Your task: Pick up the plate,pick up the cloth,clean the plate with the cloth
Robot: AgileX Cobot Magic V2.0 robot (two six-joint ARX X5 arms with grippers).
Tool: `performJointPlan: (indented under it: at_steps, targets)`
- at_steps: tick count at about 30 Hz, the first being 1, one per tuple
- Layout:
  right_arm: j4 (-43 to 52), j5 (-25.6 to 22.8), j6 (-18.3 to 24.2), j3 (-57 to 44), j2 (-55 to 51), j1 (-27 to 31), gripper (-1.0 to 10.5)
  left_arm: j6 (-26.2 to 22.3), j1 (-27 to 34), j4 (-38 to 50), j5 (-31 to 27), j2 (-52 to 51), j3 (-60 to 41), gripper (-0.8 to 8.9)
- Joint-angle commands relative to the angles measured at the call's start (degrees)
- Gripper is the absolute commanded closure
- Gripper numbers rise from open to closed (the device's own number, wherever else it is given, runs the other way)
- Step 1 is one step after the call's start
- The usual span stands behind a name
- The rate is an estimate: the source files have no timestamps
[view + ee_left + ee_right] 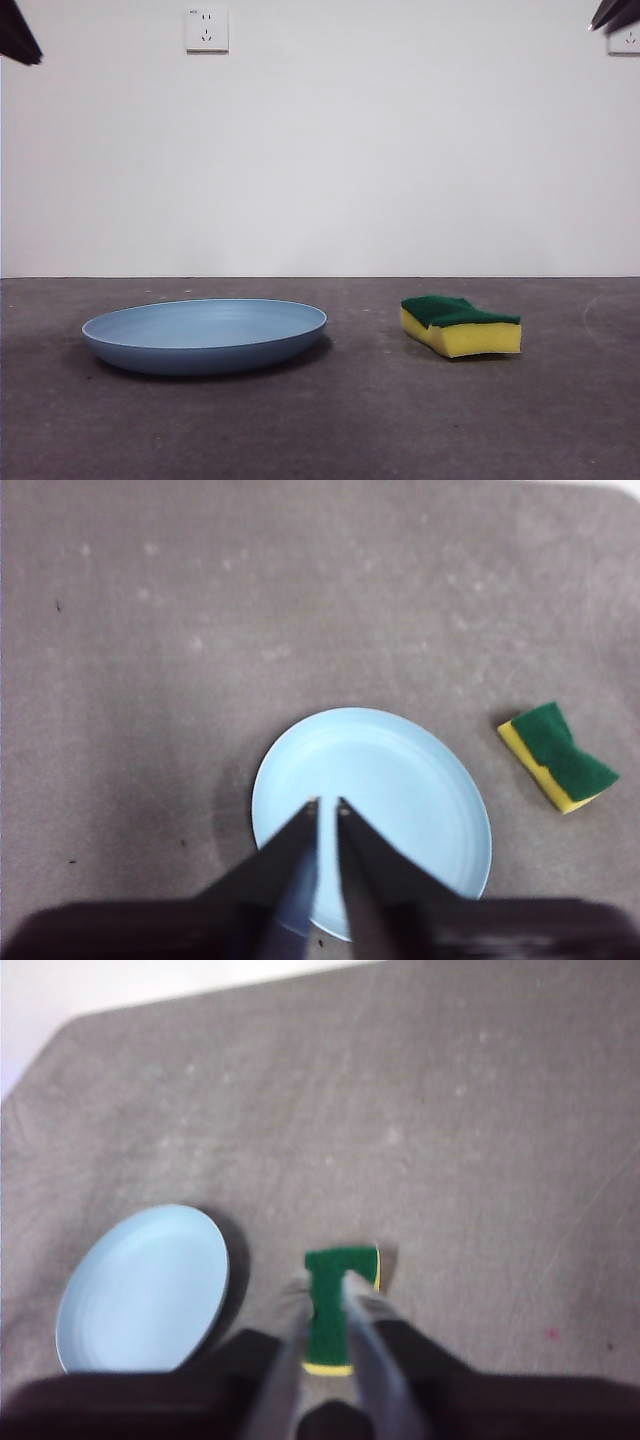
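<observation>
Hovering high above the table, the left gripper point(327, 802) hangs to the left of the round, shallow light blue plastic plate point(400, 800), its 2 black jaws nearly together with only a narrow slit between them and nothing held. The plate lies flat on the dark grey table point(200, 630), lower down and to the right of the jaw tips. The right gripper point(325, 1282) is likewise raised, its 2 jaws slightly parted and empty, positioned high and to the right of the small rectangular sponge of yellow foam with a dark green scouring layer point(328, 1300). The sponge rests green side up on the table, near the plate but not touching it. Behind both stands a white wall point(320, 150) carrying a white socket point(206, 30).
</observation>
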State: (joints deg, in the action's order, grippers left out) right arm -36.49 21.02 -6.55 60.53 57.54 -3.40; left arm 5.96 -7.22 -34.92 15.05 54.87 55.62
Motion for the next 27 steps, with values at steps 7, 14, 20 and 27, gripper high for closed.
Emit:
performJointPlan:
  at_steps: [7,14,20,27]
  targets:
    - [0.0,0.0,0.7,0.1,1.1,-0.2,4.7,-1.0,-0.7,3.2,0.3,8.9,1.0,3.44]
    - [-0.1,0.1,0.6,0.1,1.1,-0.2,4.7,-1.3,-1.4,3.6,0.2,26.6,5.9,3.46]
    - [-0.8,0.1,0.6,0.1,1.1,-0.2,4.7,-1.3,-1.5,4.5,0.0,38.7,8.6,3.46]
    - [-1.5,0.1,0.7,0.1,1.1,-0.2,4.7,-1.2,-3.7,5.4,0.0,45.7,8.6,3.46]
